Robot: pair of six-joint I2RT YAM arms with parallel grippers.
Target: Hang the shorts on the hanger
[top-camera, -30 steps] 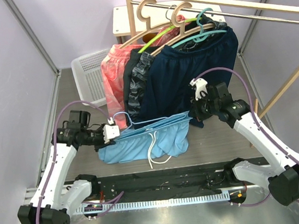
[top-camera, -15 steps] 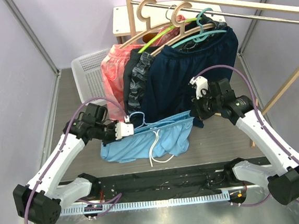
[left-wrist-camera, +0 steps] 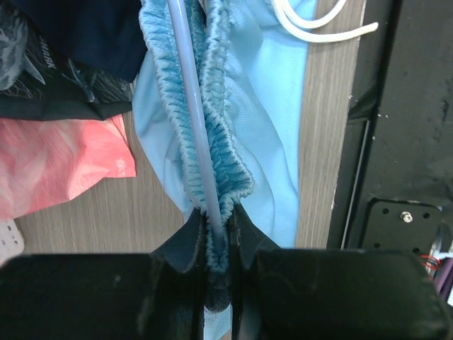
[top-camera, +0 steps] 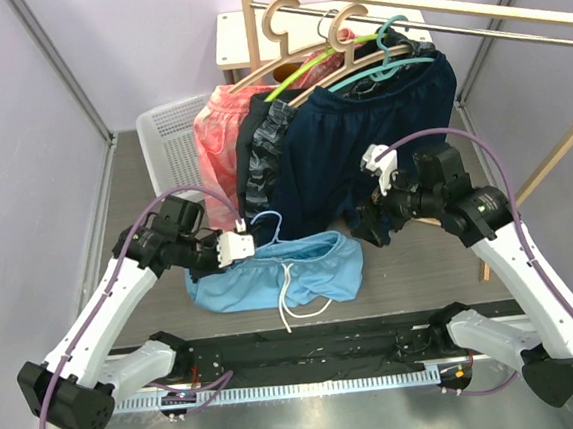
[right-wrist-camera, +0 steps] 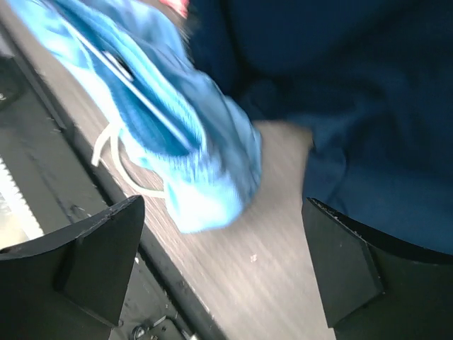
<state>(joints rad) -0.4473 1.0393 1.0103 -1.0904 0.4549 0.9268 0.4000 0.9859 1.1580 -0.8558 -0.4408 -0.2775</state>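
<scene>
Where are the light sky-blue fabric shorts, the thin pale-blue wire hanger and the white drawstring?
light sky-blue fabric shorts [top-camera: 317, 272], top external view, right leg panel.
thin pale-blue wire hanger [left-wrist-camera: 191, 120], left wrist view, wire along the waistband.
white drawstring [left-wrist-camera: 315, 28], left wrist view, looped cord.

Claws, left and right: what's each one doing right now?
Left claw: closed, pinching the hanger wire together with the shorts waistband.
Right claw: open, holding nothing.

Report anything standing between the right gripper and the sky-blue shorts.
Nothing visible does. The right gripper is open with the shorts straight ahead; the navy shorts hang beside that path, not across it.
</scene>
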